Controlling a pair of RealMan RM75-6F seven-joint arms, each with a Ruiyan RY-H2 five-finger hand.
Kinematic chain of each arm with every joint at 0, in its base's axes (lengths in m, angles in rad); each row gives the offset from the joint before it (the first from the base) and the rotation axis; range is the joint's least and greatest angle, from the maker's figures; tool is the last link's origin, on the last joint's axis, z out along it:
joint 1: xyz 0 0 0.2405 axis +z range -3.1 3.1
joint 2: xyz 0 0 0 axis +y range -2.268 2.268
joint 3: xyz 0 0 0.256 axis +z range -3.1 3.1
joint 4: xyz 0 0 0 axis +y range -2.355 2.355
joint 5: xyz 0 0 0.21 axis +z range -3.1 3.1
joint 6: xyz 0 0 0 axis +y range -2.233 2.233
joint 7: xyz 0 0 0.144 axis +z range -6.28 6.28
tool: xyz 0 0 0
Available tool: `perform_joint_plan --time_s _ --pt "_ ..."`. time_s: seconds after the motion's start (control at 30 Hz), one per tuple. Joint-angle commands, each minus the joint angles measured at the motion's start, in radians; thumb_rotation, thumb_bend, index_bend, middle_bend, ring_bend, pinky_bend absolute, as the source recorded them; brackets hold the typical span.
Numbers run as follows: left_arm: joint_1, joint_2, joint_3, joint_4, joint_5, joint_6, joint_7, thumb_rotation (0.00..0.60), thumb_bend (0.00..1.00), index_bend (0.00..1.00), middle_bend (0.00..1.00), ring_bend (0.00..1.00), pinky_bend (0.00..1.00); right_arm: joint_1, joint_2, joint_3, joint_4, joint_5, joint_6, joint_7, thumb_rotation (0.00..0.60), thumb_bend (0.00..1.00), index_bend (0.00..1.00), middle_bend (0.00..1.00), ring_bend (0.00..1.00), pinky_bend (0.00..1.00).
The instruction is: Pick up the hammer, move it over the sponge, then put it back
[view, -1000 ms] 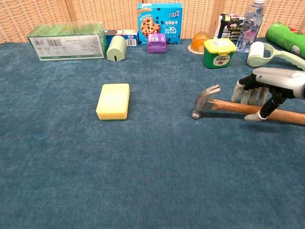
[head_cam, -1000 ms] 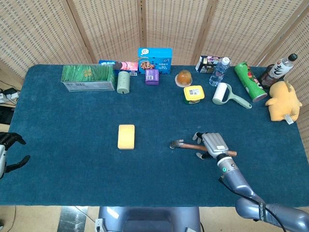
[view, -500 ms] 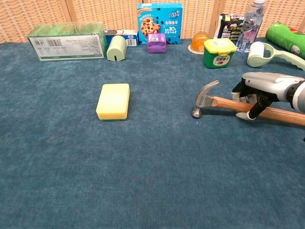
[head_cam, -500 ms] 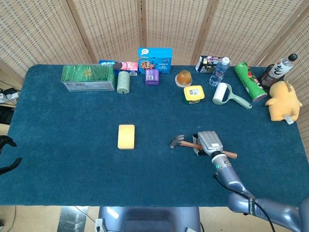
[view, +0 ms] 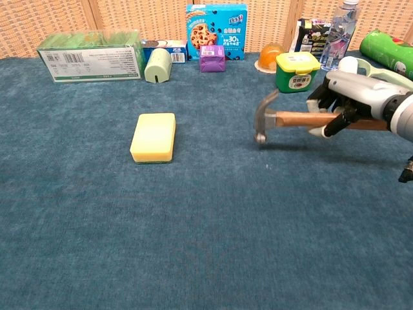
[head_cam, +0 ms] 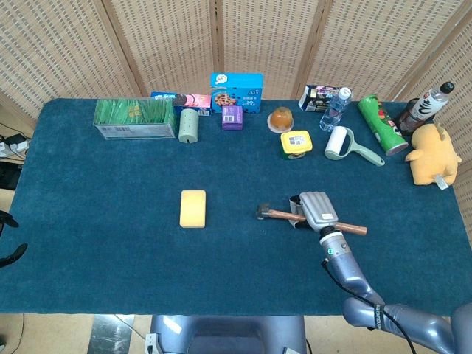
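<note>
A claw hammer (head_cam: 276, 214) (view: 284, 119) with a wooden handle and steel head hangs a little above the blue cloth, right of centre. My right hand (head_cam: 316, 211) (view: 352, 101) grips its handle near the middle, fingers wrapped around it, head pointing left. The yellow sponge (head_cam: 193, 208) (view: 153, 137) lies flat on the table, well to the left of the hammer head. Only dark fingertips of my left hand (head_cam: 9, 236) show at the left edge of the head view, off the table; how they lie is unclear.
Along the far edge stand a green box (head_cam: 134, 119), a cookie box (head_cam: 237, 91), a purple box (head_cam: 231, 116), a yellow-lidded tub (head_cam: 296, 144), a lint roller (head_cam: 345, 145), a water bottle (head_cam: 334, 108), a green can (head_cam: 381, 123) and a yellow plush (head_cam: 431, 155).
My right hand closed around the hammer handle and lifted it off the cloth, carrying it slightly up and to the left. The left hand drew back further off the left edge.
</note>
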Motion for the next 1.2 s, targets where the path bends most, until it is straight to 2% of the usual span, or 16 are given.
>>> perform_joint_plan --time_s 0.03,0.13,0.3,0.57,0.83,1.2 --pt "0.001 0.000 0.000 -0.002 0.002 0.001 0.002 0.600 0.22 0.45 0.37 0.26 0.19 -0.020 -0.012 0.017 0.004 -0.084 0.049 0.136 0.600 0.41 0.89 1.00 1.00 0.98" --pt "0.001 -0.002 0.002 -0.006 0.006 0.002 0.006 0.600 0.22 0.45 0.37 0.26 0.19 -0.016 -0.006 0.035 -0.020 -0.106 0.040 0.229 0.600 0.41 0.90 1.00 1.00 1.00" --pt "-0.001 -0.003 0.002 -0.010 0.012 0.000 0.015 0.600 0.22 0.45 0.37 0.26 0.19 0.003 0.003 0.071 -0.082 -0.098 0.008 0.305 0.600 0.41 0.90 1.00 1.00 1.00" --pt "0.000 0.001 0.002 -0.015 0.019 0.006 0.022 0.600 0.22 0.45 0.37 0.26 0.19 0.064 -0.052 0.107 -0.103 -0.074 -0.005 0.224 0.600 0.41 0.90 1.00 1.00 1.00" --pt "0.010 0.004 0.005 0.003 0.006 0.002 0.006 0.600 0.22 0.45 0.37 0.26 0.19 0.138 -0.171 0.143 -0.019 -0.009 -0.009 0.117 0.600 0.41 0.90 1.00 1.00 1.00" --pt "0.024 0.006 0.010 0.017 -0.002 0.008 -0.004 0.600 0.22 0.45 0.37 0.26 0.19 0.187 -0.279 0.138 0.126 0.013 -0.014 0.058 0.600 0.41 0.90 1.00 1.00 1.00"
